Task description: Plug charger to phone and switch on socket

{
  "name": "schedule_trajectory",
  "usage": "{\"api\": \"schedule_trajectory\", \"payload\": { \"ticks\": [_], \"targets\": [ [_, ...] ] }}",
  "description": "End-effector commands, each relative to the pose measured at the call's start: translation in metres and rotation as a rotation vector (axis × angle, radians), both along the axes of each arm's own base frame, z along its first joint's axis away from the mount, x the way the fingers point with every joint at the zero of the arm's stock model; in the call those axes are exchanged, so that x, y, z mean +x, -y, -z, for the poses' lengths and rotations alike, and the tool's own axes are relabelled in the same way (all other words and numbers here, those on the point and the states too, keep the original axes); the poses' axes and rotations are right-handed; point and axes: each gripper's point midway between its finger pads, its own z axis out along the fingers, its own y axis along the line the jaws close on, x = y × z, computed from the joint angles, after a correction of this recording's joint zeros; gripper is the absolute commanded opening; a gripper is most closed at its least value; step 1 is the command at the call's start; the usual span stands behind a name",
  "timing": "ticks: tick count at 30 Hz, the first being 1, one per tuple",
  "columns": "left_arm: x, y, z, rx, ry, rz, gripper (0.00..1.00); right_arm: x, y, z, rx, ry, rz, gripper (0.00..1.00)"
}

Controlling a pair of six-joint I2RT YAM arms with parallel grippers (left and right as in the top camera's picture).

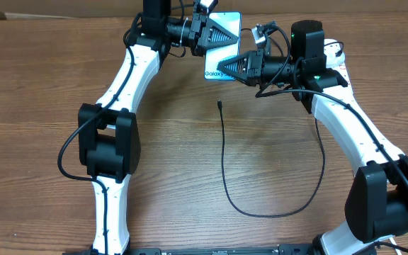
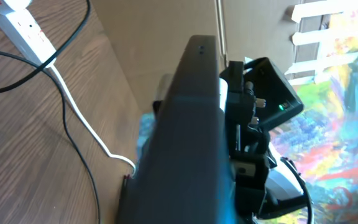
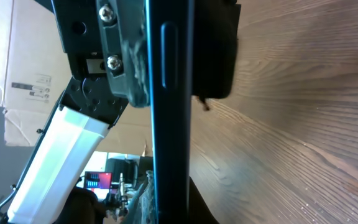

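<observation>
Black jaws are clamped on the phone (image 1: 217,59) from 2 sides. The left gripper (image 1: 225,34) is closed on its upper part and the right gripper (image 1: 227,69) is closed on its lower part, so both hands are taken up by 1 device. The phone is held at the back of the table (image 1: 48,85), screen up in the overhead view. The charger (image 1: 224,163) is gripped by nothing. Its cable lies in a loose loop on the wood, and its tip (image 1: 219,104) rests near the phone's lower end but apart from it.

Several risks are judged from this:
- 1 hand must be freed to fetch the tip, and the phone may then tilt or slip in the single remaining grip.
- The tip is tiny and lies flat, so it may be pinched crooked and then pushed against the phone's edge instead of into the port (which cannot be made out in any view).
- The cable's far side runs close by the right arm, so the loop may be dragged and the tip moved.
- The socket (image 2: 18,22), with its white cord (image 2: 79,115), is shown plainly only by the left wrist camera, so its switch may be missed.
</observation>
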Motion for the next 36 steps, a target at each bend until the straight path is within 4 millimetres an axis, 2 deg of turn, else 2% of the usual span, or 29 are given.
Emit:
{"api": "schedule_trajectory", "payload": {
  "ticks": [1, 8, 9, 11, 13, 17, 21, 26, 32, 36],
  "targets": [
    [-0.012, 0.007, -0.021, -0.028, 0.087, 0.035, 0.04, -0.004, -0.006, -0.002, 0.013, 0.01, -0.032, 0.04],
    [-0.012, 0.007, -0.021, -0.028, 0.087, 0.034, 0.04, -0.004, -0.006, -0.002, 0.013, 0.01, -0.031, 0.04],
    [-0.011, 0.006, -0.021, -0.028, 0.087, 0.033, 0.04, -0.004, -0.006, -0.002, 0.013, 0.01, -0.031, 0.07],
    [-0.01, 0.004, -0.021, -0.027, 0.087, 0.029, 0.04, -0.004, -0.006, -0.002, 0.012, 0.01, -0.03, 0.33],
    [-0.008, 0.001, -0.021, -0.027, 0.086, 0.021, 0.04, -0.002, -0.005, -0.001, 0.007, 0.012, -0.019, 0.51],
    [0.0, -0.011, -0.021, -0.024, 0.08, -0.005, 0.04, 0.005, 0.002, 0.001, -0.007, 0.013, 0.016, 0.63],
    [0.009, -0.027, -0.02, -0.019, 0.064, -0.04, 0.04, 0.01, 0.01, 0.003, -0.015, 0.013, 0.04, 0.65],
    [0.026, -0.053, -0.02, 0.01, -0.054, -0.111, 0.04, 0.017, 0.028, 0.013, -0.055, 0.0, 0.089, 0.65],
    [0.042, -0.08, -0.015, 0.038, -0.198, -0.198, 0.04, 0.017, 0.05, 0.044, -0.181, -0.046, 0.154, 0.66],
    [0.056, -0.094, -0.001, 0.074, -0.299, -0.297, 0.04, 0.01, 0.059, 0.069, -0.293, -0.106, 0.185, 0.64]
  ]
}}
